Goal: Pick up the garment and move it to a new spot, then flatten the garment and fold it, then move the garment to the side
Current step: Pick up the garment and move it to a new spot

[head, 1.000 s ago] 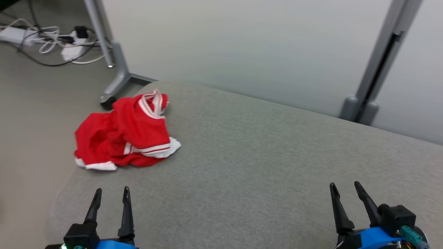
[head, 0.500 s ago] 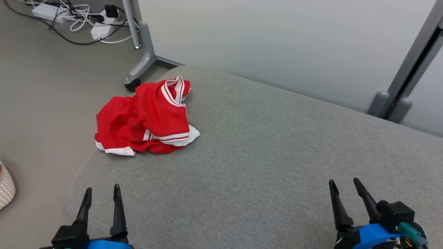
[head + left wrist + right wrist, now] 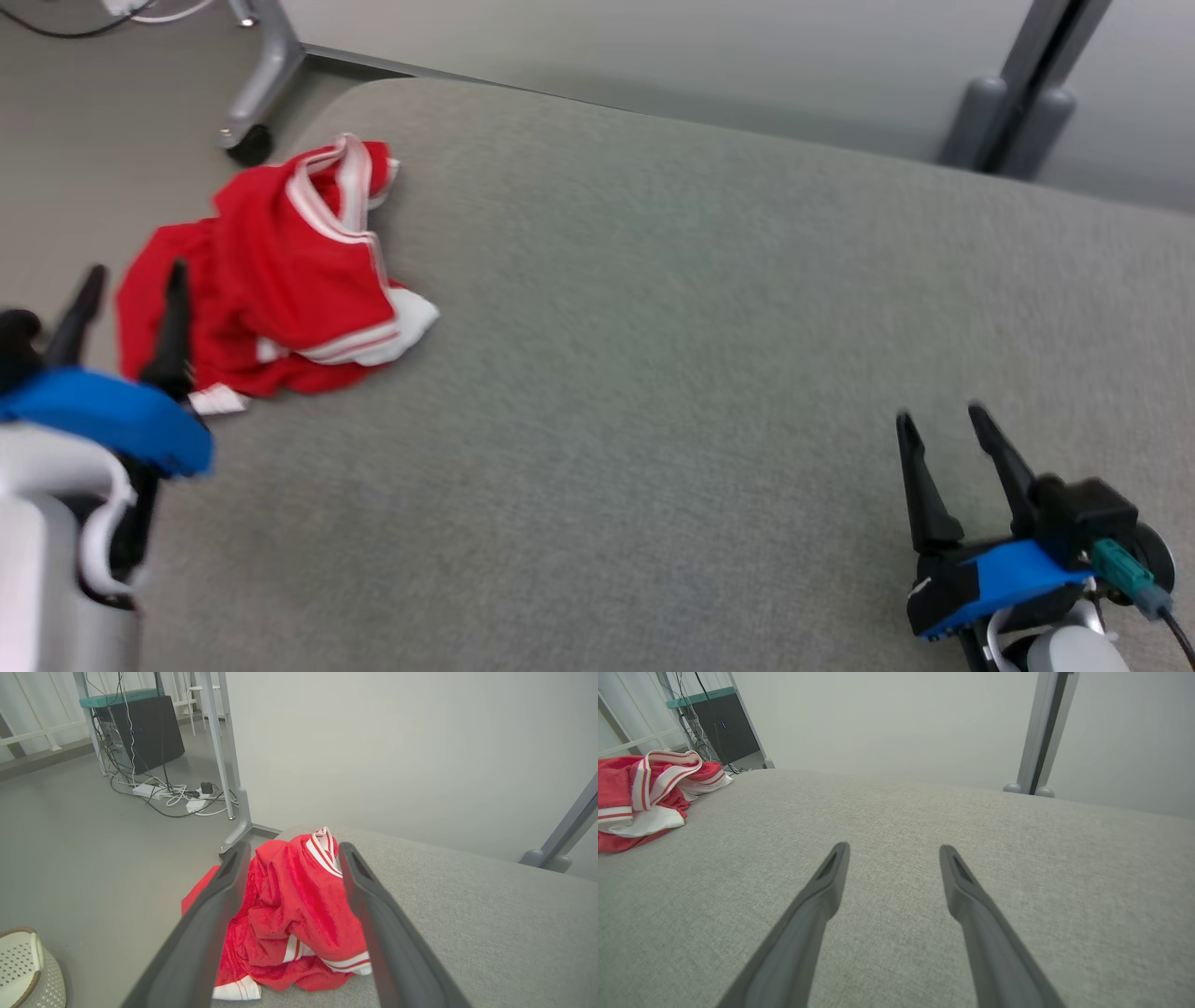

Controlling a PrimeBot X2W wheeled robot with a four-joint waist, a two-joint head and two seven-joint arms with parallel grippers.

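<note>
Garment (image 3: 280, 261): red with white trim, crumpled in a heap at the far left corner of the grey padded surface (image 3: 653, 327). Its left part seems to spill over the edge.

My left gripper (image 3: 133, 275): jaws spread wide, nothing held, fingers aimed at the heap. In the left wrist view the red cloth shows between my two fingers. I can't tell whether the tips touch it.

My right gripper (image 3: 941, 417): jaws also spread wide and empty, low over bare surface at the near right, well apart from the garment.

On the floor past the left edge are a white perforated basket (image 3: 28, 970), a tangle of cables (image 3: 173, 795) and a grey frame leg (image 3: 261, 84) with a caster.
</note>
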